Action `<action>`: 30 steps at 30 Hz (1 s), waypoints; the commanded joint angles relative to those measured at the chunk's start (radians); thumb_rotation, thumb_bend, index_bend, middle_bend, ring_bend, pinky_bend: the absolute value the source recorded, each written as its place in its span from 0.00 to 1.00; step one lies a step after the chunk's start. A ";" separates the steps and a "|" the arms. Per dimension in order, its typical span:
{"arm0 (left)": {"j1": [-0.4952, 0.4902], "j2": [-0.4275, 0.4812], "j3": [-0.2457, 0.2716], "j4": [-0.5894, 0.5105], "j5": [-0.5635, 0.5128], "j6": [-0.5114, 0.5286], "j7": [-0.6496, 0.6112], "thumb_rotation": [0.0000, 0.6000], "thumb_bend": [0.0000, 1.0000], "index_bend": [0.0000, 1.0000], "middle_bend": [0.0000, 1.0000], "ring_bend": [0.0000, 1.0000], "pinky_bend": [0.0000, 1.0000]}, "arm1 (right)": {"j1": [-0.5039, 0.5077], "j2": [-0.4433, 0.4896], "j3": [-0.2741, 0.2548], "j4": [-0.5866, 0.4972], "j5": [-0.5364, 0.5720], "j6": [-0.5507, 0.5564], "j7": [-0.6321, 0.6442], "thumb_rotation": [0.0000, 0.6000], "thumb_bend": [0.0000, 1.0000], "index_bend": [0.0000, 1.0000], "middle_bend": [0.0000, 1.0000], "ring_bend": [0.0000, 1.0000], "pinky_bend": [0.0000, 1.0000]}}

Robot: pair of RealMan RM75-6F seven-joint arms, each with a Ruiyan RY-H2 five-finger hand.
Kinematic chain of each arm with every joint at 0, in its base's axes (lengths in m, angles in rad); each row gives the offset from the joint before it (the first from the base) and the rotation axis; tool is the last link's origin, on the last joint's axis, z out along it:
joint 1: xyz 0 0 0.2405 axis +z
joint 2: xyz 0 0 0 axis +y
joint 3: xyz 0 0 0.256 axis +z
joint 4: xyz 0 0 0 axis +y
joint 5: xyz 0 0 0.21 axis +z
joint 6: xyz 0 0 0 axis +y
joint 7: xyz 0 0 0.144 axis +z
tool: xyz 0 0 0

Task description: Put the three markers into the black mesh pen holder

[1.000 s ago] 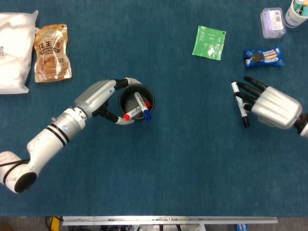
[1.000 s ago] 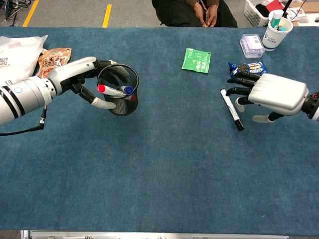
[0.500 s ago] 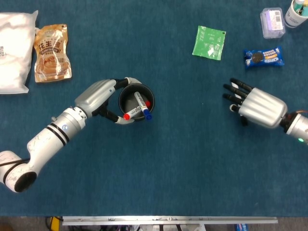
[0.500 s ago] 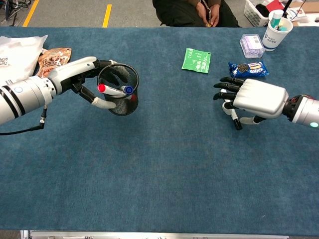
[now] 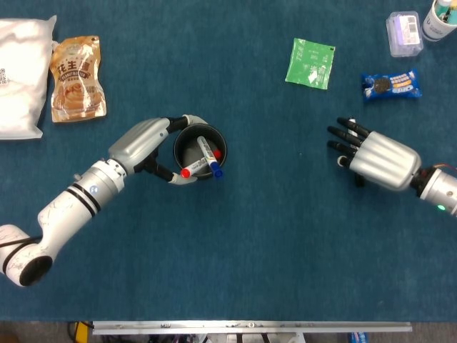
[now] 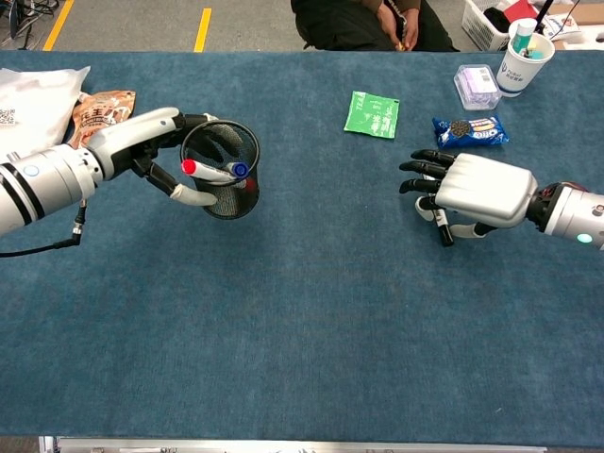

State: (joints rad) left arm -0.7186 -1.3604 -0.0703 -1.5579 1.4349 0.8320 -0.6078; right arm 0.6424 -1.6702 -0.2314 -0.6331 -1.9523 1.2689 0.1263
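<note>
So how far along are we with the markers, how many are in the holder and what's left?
Two look done: the red-capped marker and blue-capped marker sit in the black mesh pen holder, which the left hand grips. In hand: the right hand is over the third marker, which lies on the table; a grip isn't visible. Left: lift it, carry it across and drop it in.

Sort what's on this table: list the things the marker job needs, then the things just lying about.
Job:
black mesh pen holder
red-capped marker in it
blue-capped marker in it
black marker under the right robot hand

Lying about:
green packet
cookie pack
peanut pouch
white bag
plastic box
paper cup
</note>
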 commanded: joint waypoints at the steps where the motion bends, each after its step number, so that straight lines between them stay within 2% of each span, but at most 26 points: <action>1: 0.001 0.001 0.001 0.000 0.001 0.001 -0.002 1.00 0.17 0.24 0.33 0.27 0.21 | 0.002 -0.004 -0.003 0.004 0.002 -0.004 -0.002 1.00 0.29 0.52 0.24 0.07 0.08; 11: 0.001 0.000 0.002 0.002 0.005 0.003 -0.006 1.00 0.17 0.24 0.33 0.27 0.21 | -0.001 -0.012 -0.006 0.016 0.017 0.008 0.007 1.00 0.30 0.57 0.27 0.09 0.08; 16: 0.000 0.003 0.000 0.000 0.004 0.004 -0.003 1.00 0.17 0.24 0.33 0.27 0.21 | -0.002 0.002 0.038 -0.030 0.058 0.063 0.047 1.00 0.30 0.59 0.28 0.10 0.08; 20: -0.003 0.007 -0.003 -0.006 -0.001 -0.001 -0.001 1.00 0.17 0.24 0.33 0.27 0.21 | 0.009 0.043 0.103 -0.155 0.107 0.119 0.106 1.00 0.30 0.60 0.29 0.10 0.08; 30: -0.010 0.010 -0.011 -0.016 -0.017 -0.014 0.011 1.00 0.17 0.24 0.33 0.27 0.21 | 0.058 0.233 0.270 -0.753 0.247 0.122 0.274 1.00 0.30 0.62 0.30 0.11 0.08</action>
State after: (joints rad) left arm -0.7288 -1.3503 -0.0811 -1.5739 1.4179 0.8177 -0.5975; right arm 0.6747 -1.5273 -0.0444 -1.1647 -1.7777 1.3912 0.3167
